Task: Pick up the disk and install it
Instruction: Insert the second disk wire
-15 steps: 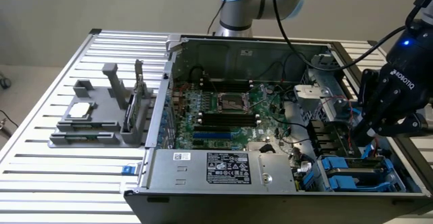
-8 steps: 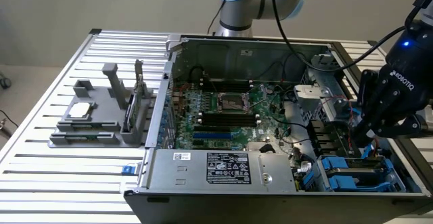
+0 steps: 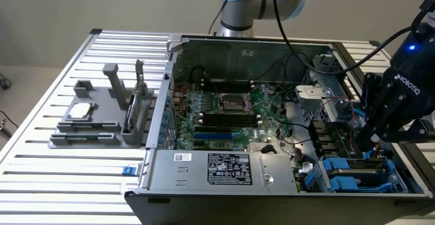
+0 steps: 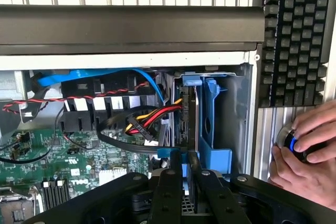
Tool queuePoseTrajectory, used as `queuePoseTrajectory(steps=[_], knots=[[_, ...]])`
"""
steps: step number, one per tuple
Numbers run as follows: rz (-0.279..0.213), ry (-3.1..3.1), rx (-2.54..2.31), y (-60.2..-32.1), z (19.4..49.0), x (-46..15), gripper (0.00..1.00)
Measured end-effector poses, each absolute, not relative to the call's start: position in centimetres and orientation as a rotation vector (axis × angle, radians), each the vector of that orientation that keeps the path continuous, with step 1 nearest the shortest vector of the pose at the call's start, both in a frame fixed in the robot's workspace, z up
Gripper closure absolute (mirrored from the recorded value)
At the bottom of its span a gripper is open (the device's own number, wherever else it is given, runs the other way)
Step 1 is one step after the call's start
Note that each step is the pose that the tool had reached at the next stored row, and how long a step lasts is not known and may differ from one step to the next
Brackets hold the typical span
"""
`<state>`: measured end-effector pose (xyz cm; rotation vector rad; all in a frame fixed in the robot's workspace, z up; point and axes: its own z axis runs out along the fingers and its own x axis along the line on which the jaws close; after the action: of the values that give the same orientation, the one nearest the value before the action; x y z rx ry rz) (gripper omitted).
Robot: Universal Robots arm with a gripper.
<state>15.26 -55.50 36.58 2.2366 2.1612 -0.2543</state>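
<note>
The disk (image 4: 189,114) stands on edge inside the blue drive cage (image 4: 216,129) at the corner of the open computer case. Its thin dark side and a blue carrier rim face the wrist camera. My gripper (image 4: 185,176) sits right over it, its black fingers (image 4: 169,192) set close together on either side of the blue carrier edge. In the exterior view the gripper (image 3: 376,136) hangs low over the drive bays (image 3: 353,176) at the case's right end, and the disk's edge shows in front of it.
Red, yellow and black cables (image 4: 152,116) and a blue cable run just beside the cage. The motherboard (image 3: 227,115) and a silver labelled box (image 3: 224,169) fill the case. A grey fixture (image 3: 102,118) stands on the slatted table. A person's hands (image 4: 310,153) rest on a knob near a keyboard (image 4: 296,35).
</note>
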Motion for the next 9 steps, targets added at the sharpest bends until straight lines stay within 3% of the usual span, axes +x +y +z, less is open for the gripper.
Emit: queuePoseTrajectory(steps=[9], knots=[[-0.242, 2.193, 2.207, -55.99, 36.27, 15.27, 0.84]])
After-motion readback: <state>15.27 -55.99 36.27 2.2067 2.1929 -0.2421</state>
